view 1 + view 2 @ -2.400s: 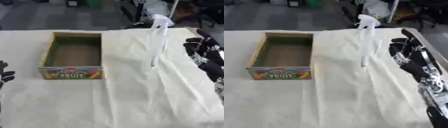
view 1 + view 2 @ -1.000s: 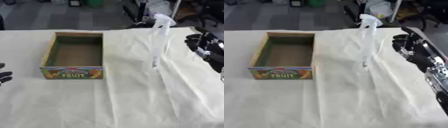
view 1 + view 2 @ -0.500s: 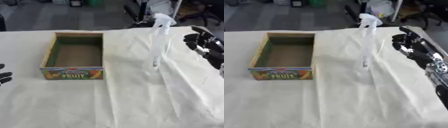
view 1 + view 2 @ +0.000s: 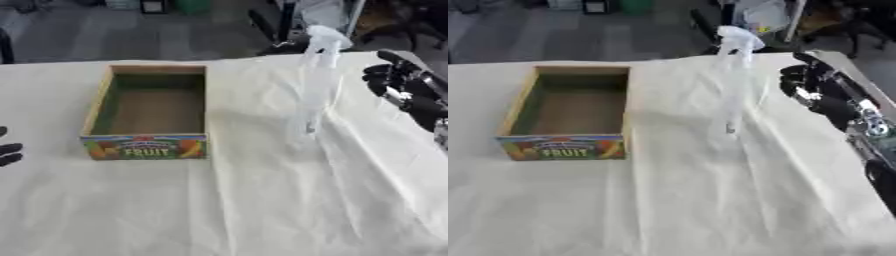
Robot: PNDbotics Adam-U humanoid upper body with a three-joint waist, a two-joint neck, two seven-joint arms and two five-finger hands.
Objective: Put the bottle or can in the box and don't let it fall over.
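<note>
A: Where does the bottle (image 4: 317, 82) stand?

B: Upright on the white cloth (image 4: 262, 200), to the right of the box (image 4: 150, 112) and well apart from it. It is tall, narrow and clear, with a spray head on top. I judge it top-heavy, so it would tip easily.

A: And the box?

B: Open side up, nothing in it, its printed fruit panel facing the robot. It is roughly square, which leaves a wide opening for the bottle to come down into.

A: What about the right hand (image 4: 811, 85)?

B: It hangs at the right, level with the middle of the bottle and just beside it, not touching. The fingers are a little bent with a gap between them and the thumb, and they hold nothing. My guess is that this height is chosen so the grip lands on the body, not the spray head, where the bottle would swing less.

A: The left hand (image 4: 7, 150)?

B: Only dark fingertips show at the left edge, near the box front, idle. I cannot tell how its fingers lie.

A: How far along is the task?

B: Not begun, I think. The bottle is not yet gripped, and it must cross the cloth standing.
</note>
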